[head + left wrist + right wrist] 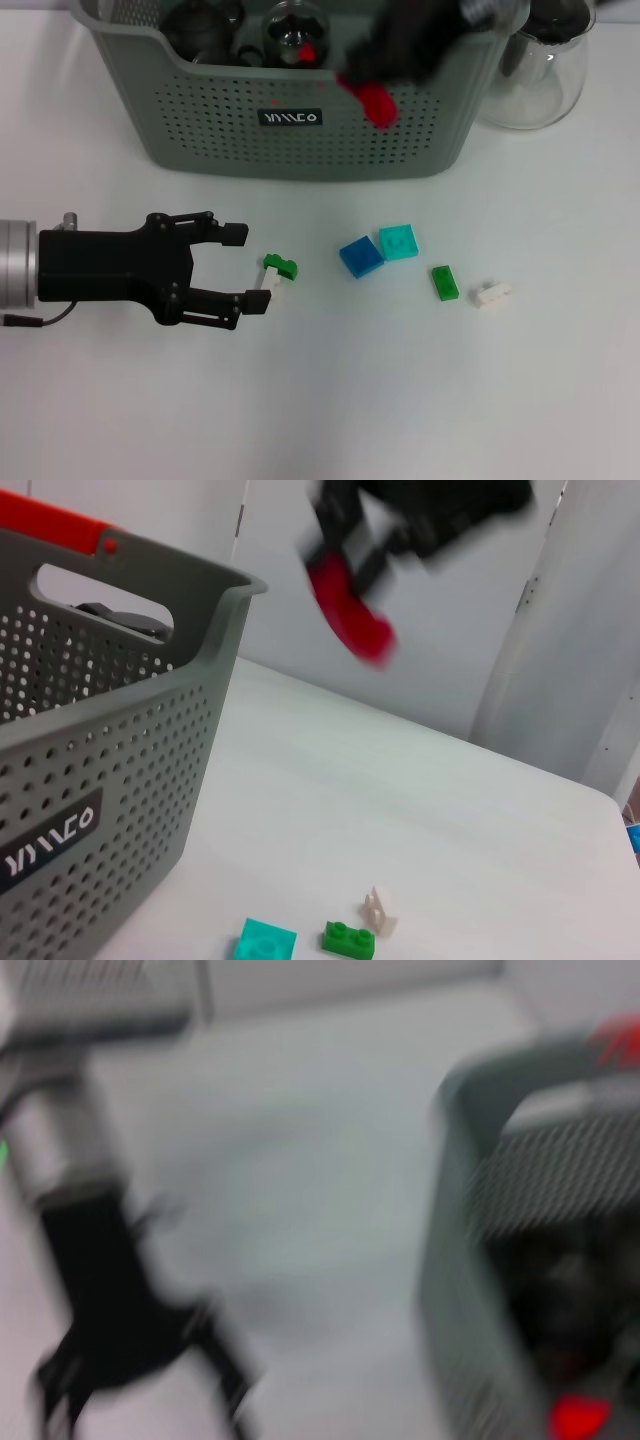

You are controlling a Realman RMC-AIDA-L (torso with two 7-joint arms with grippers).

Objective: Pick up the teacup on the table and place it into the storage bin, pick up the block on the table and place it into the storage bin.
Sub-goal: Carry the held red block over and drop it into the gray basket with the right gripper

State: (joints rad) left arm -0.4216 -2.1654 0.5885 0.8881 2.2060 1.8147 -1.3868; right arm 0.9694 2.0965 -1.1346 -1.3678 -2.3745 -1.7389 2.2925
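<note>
the right hand (pixel 385 85), blurred, grips a red block (pixel 372 100) just over the front rim of the storage bin (pixel 220 130), while the left hand (pixel 245 268) hovers over the tabletop (pixel 320 400) with its fingers spread wide beside a small green-and-white block (pixel 278 268).

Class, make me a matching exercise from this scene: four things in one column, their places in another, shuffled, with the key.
Things:
1. red block
2. left gripper
3. white block
4. glass jug

Places:
A. beside the bin's right end
B. held by the right gripper at the bin's front rim
C. open, beside the small green-and-white piece
D. on the table, right of the green block

Pairs: 1-B, 2-C, 3-D, 4-A
</note>
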